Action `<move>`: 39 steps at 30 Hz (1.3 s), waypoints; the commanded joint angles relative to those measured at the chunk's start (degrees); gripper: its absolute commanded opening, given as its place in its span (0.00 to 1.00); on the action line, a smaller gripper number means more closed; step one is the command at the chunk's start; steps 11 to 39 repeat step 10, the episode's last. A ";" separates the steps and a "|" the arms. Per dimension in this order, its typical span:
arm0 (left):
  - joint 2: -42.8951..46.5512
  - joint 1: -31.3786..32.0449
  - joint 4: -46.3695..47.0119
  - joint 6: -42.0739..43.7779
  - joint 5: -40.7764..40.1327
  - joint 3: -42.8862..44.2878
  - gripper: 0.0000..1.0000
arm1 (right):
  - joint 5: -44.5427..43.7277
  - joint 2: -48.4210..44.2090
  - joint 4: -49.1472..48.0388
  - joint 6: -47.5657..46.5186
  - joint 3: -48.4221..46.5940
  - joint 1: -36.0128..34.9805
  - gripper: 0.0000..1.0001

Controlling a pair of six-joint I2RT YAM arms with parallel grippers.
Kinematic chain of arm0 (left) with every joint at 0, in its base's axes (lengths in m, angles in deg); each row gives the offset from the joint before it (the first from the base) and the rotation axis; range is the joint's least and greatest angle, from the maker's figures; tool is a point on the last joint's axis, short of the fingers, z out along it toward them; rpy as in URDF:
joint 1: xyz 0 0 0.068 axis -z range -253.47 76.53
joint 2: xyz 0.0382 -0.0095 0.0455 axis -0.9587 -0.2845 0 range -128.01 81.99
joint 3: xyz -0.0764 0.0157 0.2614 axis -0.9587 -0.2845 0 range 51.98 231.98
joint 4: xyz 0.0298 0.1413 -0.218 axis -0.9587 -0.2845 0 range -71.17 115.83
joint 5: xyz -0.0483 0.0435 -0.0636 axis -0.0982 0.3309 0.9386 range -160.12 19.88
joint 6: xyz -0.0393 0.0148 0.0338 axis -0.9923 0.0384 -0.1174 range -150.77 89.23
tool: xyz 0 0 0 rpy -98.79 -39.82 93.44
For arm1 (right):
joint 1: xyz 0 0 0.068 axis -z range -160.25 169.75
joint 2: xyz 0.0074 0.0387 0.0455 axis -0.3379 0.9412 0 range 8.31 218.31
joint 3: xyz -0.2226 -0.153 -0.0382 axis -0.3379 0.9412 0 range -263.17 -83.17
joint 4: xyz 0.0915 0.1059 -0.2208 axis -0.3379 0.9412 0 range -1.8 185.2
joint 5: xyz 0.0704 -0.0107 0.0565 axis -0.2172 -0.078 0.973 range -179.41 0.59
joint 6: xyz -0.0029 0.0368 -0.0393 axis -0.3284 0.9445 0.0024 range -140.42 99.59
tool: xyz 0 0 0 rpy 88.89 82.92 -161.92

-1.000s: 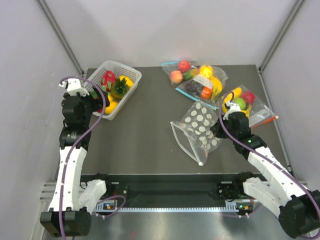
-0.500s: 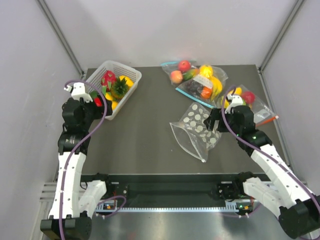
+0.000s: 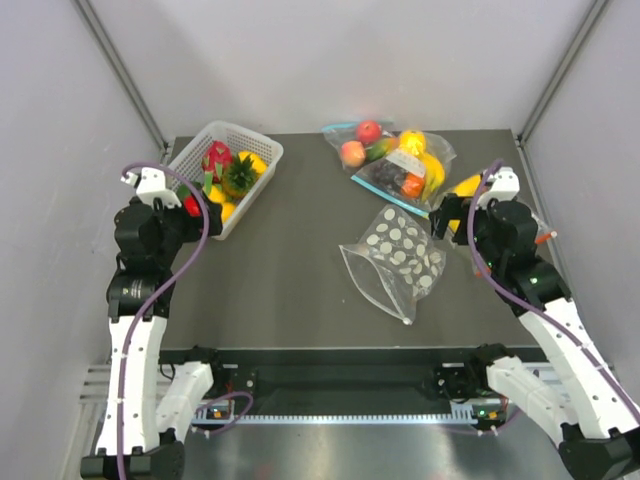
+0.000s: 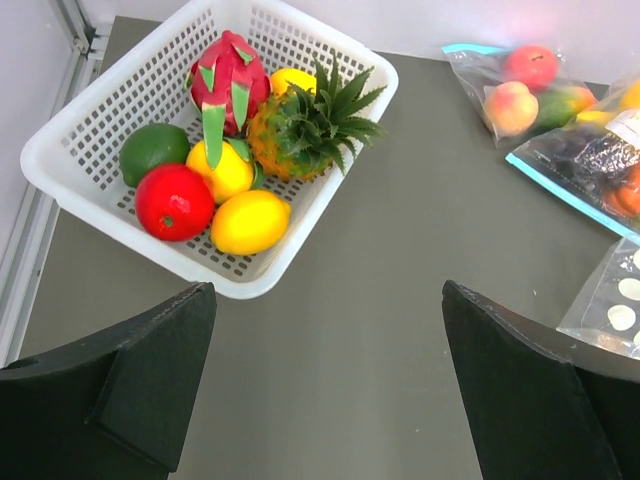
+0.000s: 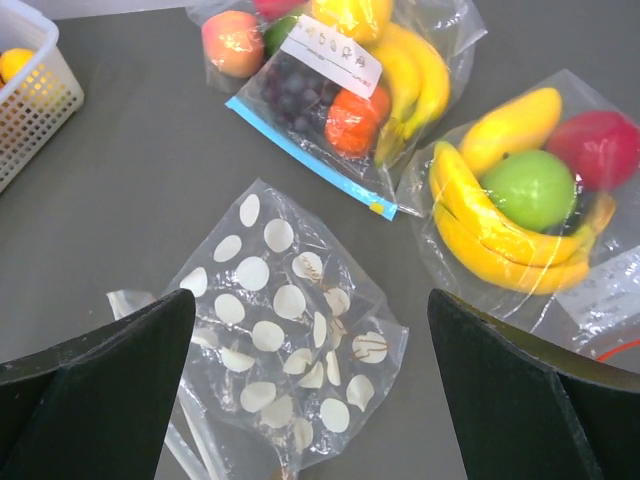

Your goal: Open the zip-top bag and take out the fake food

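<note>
Clear plastic zip-top bag with white dots (image 5: 285,340) lies flat on the dark surface (image 3: 300,230), below the right gripper (image 5: 311,300), jaws spread wide, holding nothing. Brown-yellow toy pineapple (image 4: 290,145) and yellow rounded fruit (image 4: 250,222) sit in the white mesh basket (image 4: 60,195). Left gripper (image 4: 326,320) likewise spread, empty.

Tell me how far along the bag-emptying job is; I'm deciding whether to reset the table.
Looks essentially finished. Done: the clear zip-top bag with white dots lies flat on the table, no fruit visible inside, and the brown-yellow toy pineapple sits in the white plastic basket beside a round red fruit and a yellow fruit. In hand: nothing; both arms' jaws stand open and empty. Left: nothing obvious.
</note>
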 commanded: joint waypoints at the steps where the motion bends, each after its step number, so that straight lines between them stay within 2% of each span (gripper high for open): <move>1: 0.57 0.15 -1.78 0.57 0.53 2.23 0.99 | -3.04 -1.09 0.03 -1.19 -3.16 0.81 1.00; 39: 0.13 0.15 -3.10 1.36 1.32 3.11 0.99 | -3.30 -1.53 0.29 -2.07 -3.16 0.81 1.00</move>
